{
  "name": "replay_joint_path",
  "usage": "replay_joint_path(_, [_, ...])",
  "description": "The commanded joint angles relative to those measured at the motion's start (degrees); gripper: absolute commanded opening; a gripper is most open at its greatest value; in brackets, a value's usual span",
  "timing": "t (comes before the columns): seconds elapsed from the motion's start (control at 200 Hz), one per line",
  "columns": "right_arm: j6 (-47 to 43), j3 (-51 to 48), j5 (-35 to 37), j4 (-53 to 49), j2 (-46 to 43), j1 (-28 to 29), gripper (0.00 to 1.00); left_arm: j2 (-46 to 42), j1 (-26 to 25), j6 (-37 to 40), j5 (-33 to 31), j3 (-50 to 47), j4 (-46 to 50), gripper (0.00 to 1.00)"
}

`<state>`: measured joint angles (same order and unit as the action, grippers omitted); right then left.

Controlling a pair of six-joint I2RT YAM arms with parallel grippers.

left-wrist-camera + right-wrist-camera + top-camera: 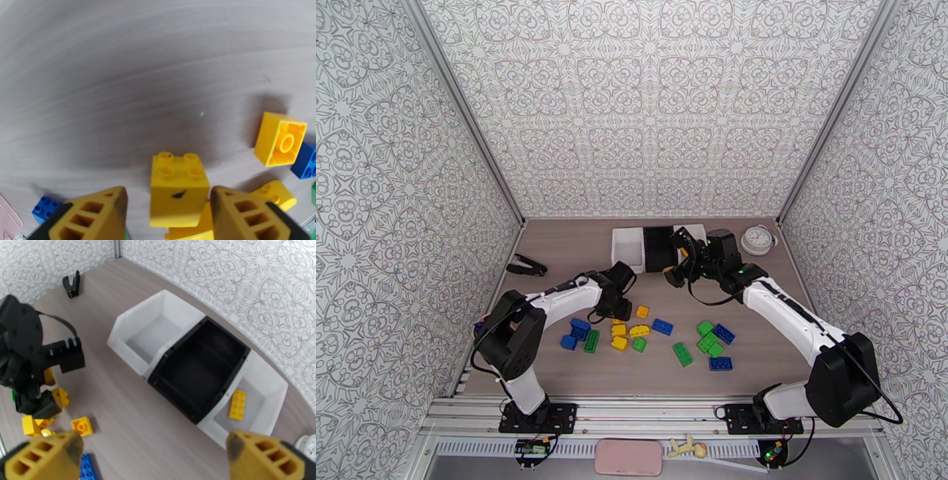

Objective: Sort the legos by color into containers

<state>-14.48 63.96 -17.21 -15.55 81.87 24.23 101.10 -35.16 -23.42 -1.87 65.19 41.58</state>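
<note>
A square yellow lego [178, 185] lies on its side on the table between the fingers of my left gripper [168, 195]. The jaws are partly closed around it, with a gap showing on its left side. From above, that gripper [617, 308] hangs over the yellow cluster [620, 335]. Blue [580, 325] and green [682, 353] legos lie scattered beside it. My right gripper [156, 461] is wide open and empty above the containers: a white bin [130, 325], a black bin [205, 358] and a second white bin [268, 398] holding one oblong yellow lego [238, 404].
A round white clock [757, 239] stands right of the bins. A black clip-like object [526, 267] lies at the back left. More legos lie to the right, blue [720, 363] and green [707, 341]. Patterned walls close in the table on three sides.
</note>
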Motion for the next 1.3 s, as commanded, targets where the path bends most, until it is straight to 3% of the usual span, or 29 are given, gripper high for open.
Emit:
replay_joint_path(0.0, [-0.5,-0.7,-0.5,-1.1,-1.4,0.2,1.0,1.5,-0.7,0.6,1.3,1.8,1.1,0.46])
replay_joint_path(0.295, [-0.5,-1.5,0.6,-1.2,-3.3,0.2,1.0,2.0,-0.6,0.1,0.6,2.0,1.4,0.41])
replay_joint_path(0.47, [-0.5,-1.9,1.5,-1.2,-4.5,0.2,1.0,0.9,-0.8,0.0,-0.1,2.2,0.7,0.31])
replay_joint_path(0.62, [0.4,-3.5,2.3,1.0,-6.7,0.1,1.0,-1.9,-1.1,-0.4,-2.4,1.7,-2.0,0.3])
replay_joint_path(0.81, [3.7,-6.9,2.5,6.3,-10.5,-1.4,1.0,-7.6,-1.1,-0.1,-4.0,0.2,-14.1,0.3])
replay_joint_path(1.005, [6.5,-9.4,2.6,9.5,-14.1,-3.3,1.0,-11.2,-1.9,3.5,-3.1,-1.9,-34.5,0.3])
replay_joint_path(1.296, [8.9,-13.8,5.4,12.1,-19.4,-4.7,1.0,-2.5,-3.3,13.7,0.1,1.8,-58.3,0.3])
